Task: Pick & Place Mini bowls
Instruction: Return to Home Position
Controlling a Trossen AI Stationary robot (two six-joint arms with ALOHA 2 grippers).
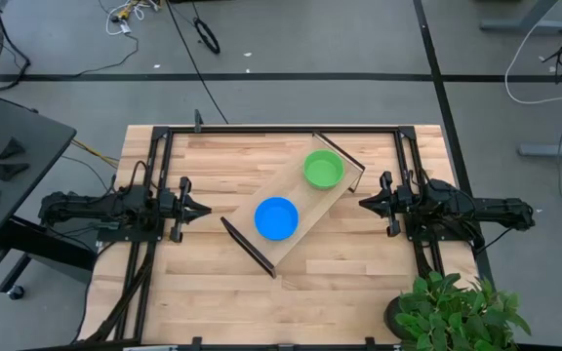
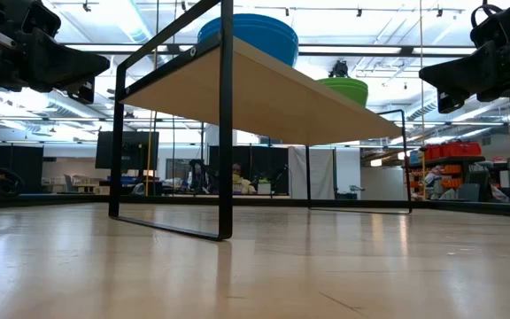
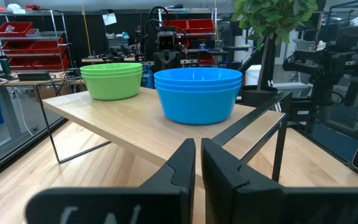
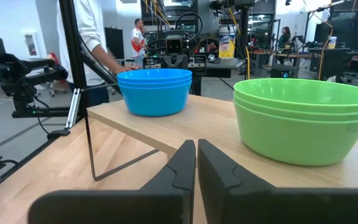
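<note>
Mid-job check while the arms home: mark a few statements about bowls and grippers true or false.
1. The blue stack and the green stack both sit on the shelf. True.
2. The left gripper holds a bowl. False: it is shut on nothing, beside the shelf.
3. The two stacks touch each other. False: they stand apart.
4. The right gripper is shut, clear of the shelf. True.
</note>
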